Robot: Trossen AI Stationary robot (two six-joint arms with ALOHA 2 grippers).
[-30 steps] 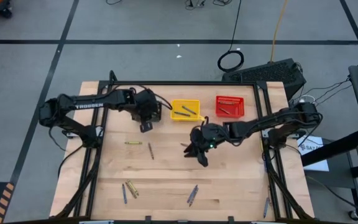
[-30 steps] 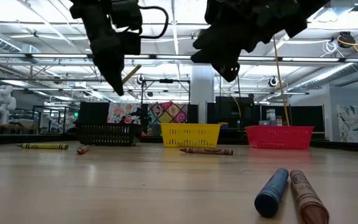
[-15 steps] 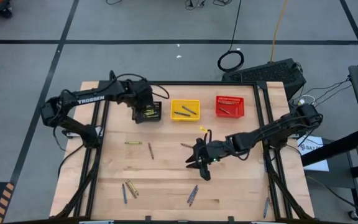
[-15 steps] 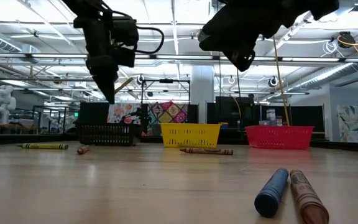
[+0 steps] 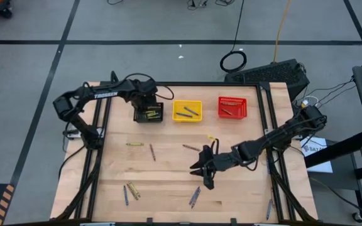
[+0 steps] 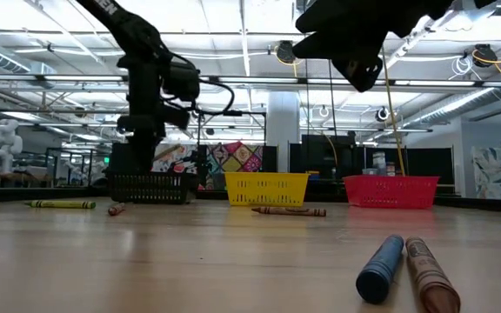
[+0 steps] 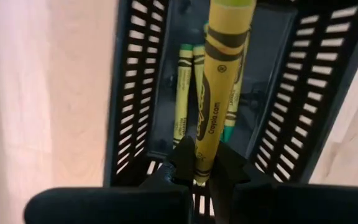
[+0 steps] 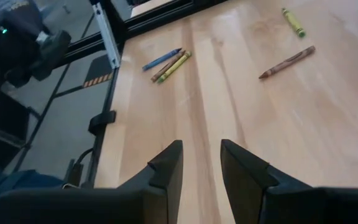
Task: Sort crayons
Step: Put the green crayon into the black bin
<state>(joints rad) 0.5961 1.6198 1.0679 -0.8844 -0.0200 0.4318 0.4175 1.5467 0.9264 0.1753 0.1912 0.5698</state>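
My left gripper (image 5: 147,113) is over the black mesh basket (image 5: 158,117) at the table's far side, shut on an olive-yellow crayon (image 7: 217,81). Several olive-yellow crayons (image 7: 183,93) lie in that basket. My right gripper (image 5: 203,172) hovers open and empty over the table's middle; its fingers (image 8: 166,165) stand apart above bare wood. Loose crayons lie flat on the table: an olive-yellow one (image 5: 134,144), brownish-red ones (image 5: 152,151) (image 5: 191,147), a small group (image 5: 131,191), and blue ones (image 5: 195,196). My left gripper pinches the olive-yellow crayon near one end (image 7: 202,163) between its two fingertips. The fingers come from above, pointing down into the black basket. The crayon runs on past the fingertips, over the basket's inside; whether its far end touches anything I cannot tell.
A yellow basket (image 5: 186,111) and a red basket (image 5: 232,107), each with crayons in it, stand along the far edge, right of the black one. A blue and a brownish crayon (image 6: 404,265) lie near the front edge. Bare wood lies between the loose crayons.
My left gripper has carried the olive-yellow crayon toward the far edge and gone down over the black basket, still shut on it. My right gripper, open, has gone from the brownish-red crayon at the middle toward the table's near edge.
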